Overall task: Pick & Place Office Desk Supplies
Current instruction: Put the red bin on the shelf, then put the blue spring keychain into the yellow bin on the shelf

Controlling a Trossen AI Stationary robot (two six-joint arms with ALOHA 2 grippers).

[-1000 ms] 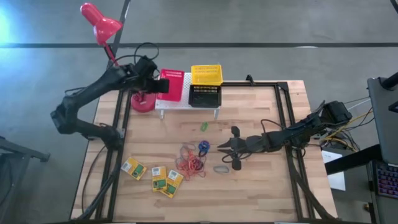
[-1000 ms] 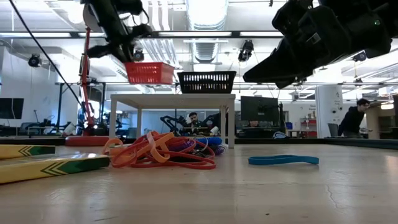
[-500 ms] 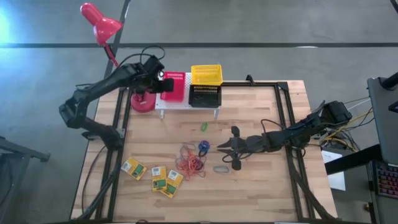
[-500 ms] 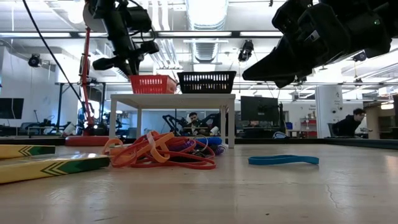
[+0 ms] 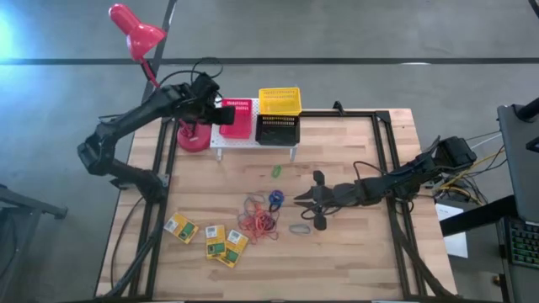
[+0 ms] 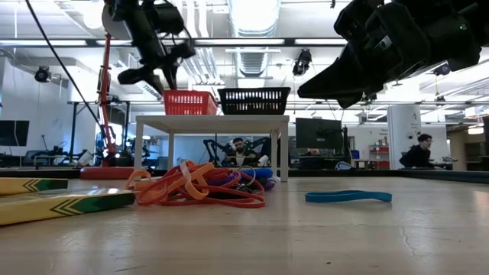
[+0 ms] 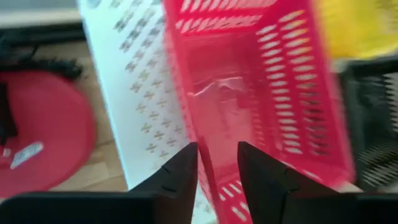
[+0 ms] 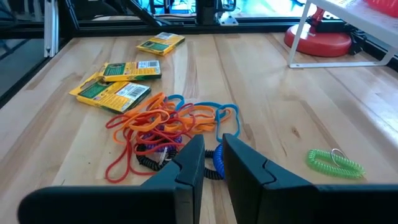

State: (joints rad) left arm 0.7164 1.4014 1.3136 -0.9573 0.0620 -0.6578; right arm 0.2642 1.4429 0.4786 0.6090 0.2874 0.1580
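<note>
Now my left gripper (image 7: 217, 165), fingers slightly parted astride the red basket (image 5: 233, 117) wall at eleven o'clock, needs a straight lift clear.

From above I see my left gripper (image 5: 221, 114) at the far left of the bench (image 5: 354, 252), over the left rim of the red basket (image 5: 237, 119) on the white rack (image 5: 253, 139). A yellow basket (image 5: 279, 100) and a black basket (image 5: 277, 130) sit beside it on the rack. The red lamp (image 5: 135, 30) stands at the far left corner. My right gripper (image 5: 301, 202) hangs mid-bench, near a blue ring (image 5: 275, 199) and a grey ring (image 5: 299, 228). A tangle of orange rubber bands (image 5: 258, 220) lies next to them, and three yellow-and-green boxes (image 5: 207, 238) lie toward the near left corner. A small green item (image 5: 275, 171) lies alone.
</note>
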